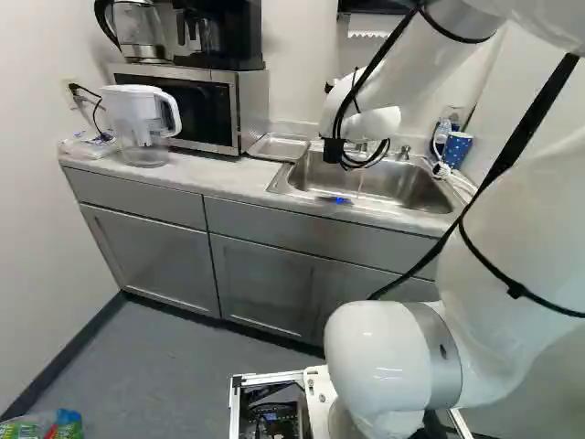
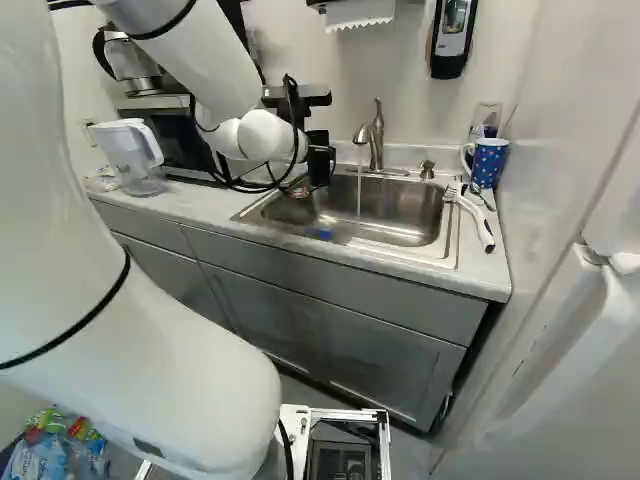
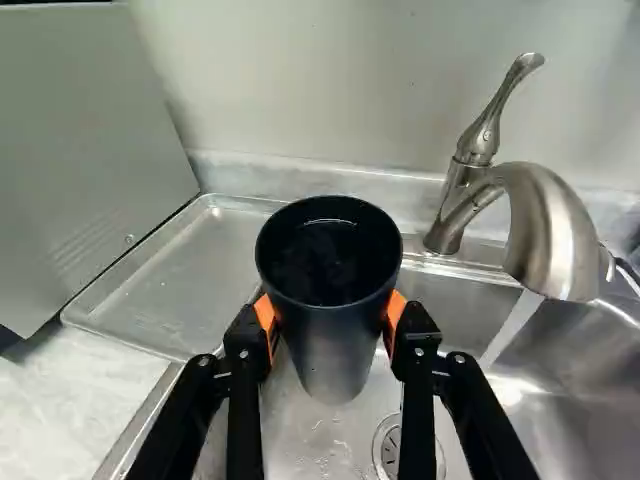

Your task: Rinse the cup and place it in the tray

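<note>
In the right base view my gripper (image 2: 319,163) hangs over the left part of the sink (image 2: 400,215); its fingertips are hidden there. The wrist view shows the gripper (image 3: 331,318) shut on a dark cup (image 3: 335,350), one orange pad on each side. The cup's mouth faces the camera, and whether liquid is inside I cannot tell. Water (image 3: 511,325) runs from the faucet (image 3: 550,230) into the sink, beside the cup and apart from it. A shallow metal tray (image 3: 180,285) lies at the sink's other side, on the counter by the microwave.
The microwave (image 1: 233,110) stands beside the tray, with a water pitcher (image 1: 142,119) before it. Right of the sink are a blue dotted mug (image 2: 487,160) and a white-handled brush (image 2: 478,220). The faucet lever (image 3: 490,125) rises behind the spout.
</note>
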`<state>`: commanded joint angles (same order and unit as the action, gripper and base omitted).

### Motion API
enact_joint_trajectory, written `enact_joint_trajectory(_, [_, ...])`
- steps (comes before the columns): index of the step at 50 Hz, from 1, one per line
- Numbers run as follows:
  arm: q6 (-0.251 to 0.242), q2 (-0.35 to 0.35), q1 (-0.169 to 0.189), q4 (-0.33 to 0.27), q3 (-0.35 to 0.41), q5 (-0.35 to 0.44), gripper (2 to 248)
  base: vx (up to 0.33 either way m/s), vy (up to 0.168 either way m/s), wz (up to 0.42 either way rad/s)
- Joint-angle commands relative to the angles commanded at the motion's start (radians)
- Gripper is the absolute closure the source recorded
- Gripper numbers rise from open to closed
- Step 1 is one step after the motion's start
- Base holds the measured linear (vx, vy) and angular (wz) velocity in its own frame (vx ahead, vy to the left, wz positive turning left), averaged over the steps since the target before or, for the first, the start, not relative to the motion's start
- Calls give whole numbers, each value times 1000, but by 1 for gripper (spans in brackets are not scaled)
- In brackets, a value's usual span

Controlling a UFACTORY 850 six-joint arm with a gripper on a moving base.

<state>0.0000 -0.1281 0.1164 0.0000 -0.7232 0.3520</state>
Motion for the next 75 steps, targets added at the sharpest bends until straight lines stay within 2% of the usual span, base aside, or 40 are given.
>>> enact_joint_trajectory(33, [0, -17, -2, 0, -56, -80, 128, 0, 0, 0])
enact_joint_trajectory(68, [0, -52, -3, 0, -82, -84, 128, 0, 0, 0])
enact_joint_trajectory(75, [40, -52, -3, 0, -82, -84, 128, 0, 0, 0])
